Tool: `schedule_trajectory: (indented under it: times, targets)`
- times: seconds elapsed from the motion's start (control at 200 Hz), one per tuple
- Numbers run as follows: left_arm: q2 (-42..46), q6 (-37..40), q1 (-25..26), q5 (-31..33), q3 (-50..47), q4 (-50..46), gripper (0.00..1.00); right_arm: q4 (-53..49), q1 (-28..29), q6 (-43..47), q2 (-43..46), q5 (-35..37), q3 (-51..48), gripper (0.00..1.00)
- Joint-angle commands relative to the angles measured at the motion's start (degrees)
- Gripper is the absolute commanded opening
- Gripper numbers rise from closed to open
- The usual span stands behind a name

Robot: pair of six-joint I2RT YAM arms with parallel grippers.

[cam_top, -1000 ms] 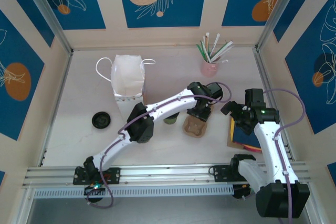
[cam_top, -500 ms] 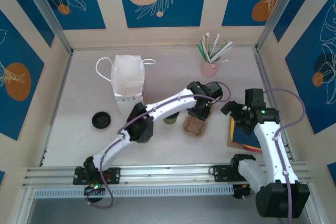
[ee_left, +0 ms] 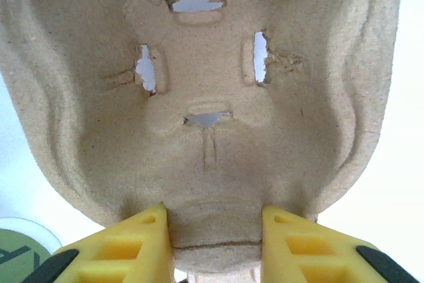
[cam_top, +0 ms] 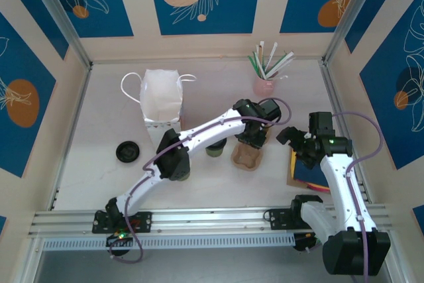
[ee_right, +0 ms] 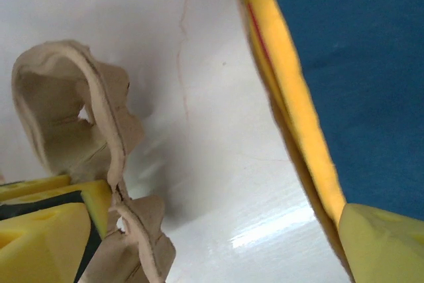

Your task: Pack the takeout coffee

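Observation:
My left gripper [cam_top: 250, 142] [ee_left: 215, 230] is shut on the near tab of a brown pulp cup carrier [cam_top: 246, 158] [ee_left: 212, 97], one yellow finger against each side of the tab. The carrier's edge [ee_right: 66, 111] also stands at the left of the right wrist view. Just left of the carrier stands a small dark-green cup [cam_top: 215, 151] [ee_left: 13, 253], partly under the left arm. I cannot tell whether it wears a lid, so I cannot tell if it is the takeout coffee. Right of the carrier, my right gripper [cam_top: 288, 138] [ee_right: 212, 243] is open and holds nothing.
A white gift bag [cam_top: 162, 101] stands open at the back left. A loose black lid [cam_top: 127, 152] lies at the left. A pink cup of straws [cam_top: 265, 85] is at the back. A blue, yellow-edged pad [cam_top: 308, 171] [ee_right: 364, 64] lies under the right arm.
The left jaws have closed in on the carrier's tab, and the left wrist has shifted slightly away from the bases. The right arm has hardly moved.

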State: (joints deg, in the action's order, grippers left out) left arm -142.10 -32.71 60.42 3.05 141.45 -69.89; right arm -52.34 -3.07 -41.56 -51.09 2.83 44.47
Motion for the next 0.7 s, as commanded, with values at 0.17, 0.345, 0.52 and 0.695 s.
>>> schedule_trajectory:
  times: [0.17,0.345,0.52,0.695]
  targets:
    - [1.7,-0.9,-0.5,-0.9,0.7,-1.2,0.31,11.0,-0.5,-0.9,0.4,-20.3,-4.0,0.71]
    - [1.3,-1.4,-0.7,-1.5,0.8,-0.9,0.31,18.4,-1.5,-4.7,-1.7,-28.8,-6.3,0.49]
    - [1.1,-1.9,-0.7,-2.0,0.7,-0.8,0.30,20.1,-4.5,-6.2,-5.3,-31.5,-8.1,0.39]
    - [1.2,-1.9,-0.8,-2.5,0.7,-0.5,0.30,22.5,-5.7,-6.5,-7.0,-33.0,-9.4,0.33]
